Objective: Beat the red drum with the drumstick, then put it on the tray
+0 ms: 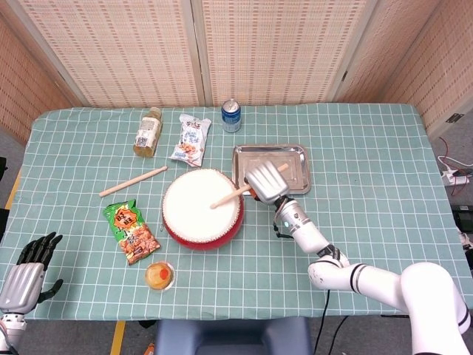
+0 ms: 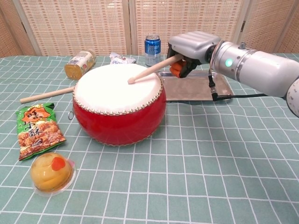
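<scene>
Bright even light, soft shadows, sharp

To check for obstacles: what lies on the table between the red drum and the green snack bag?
Only bare checked tablecloth separates the red drum from the green snack bag. The head view shows it best; the chest view shows a small metal ring on the drum's side.

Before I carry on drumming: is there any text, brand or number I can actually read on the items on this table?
None reads clearly.
Green snack packet: large printed characters, too blurred to quote.
Blue drink can: markings too small.
White snack bag: print too small.
Yellow-labelled bottle: label unreadable.
Red drum, wooden drumsticks, metal tray: no text.
</scene>
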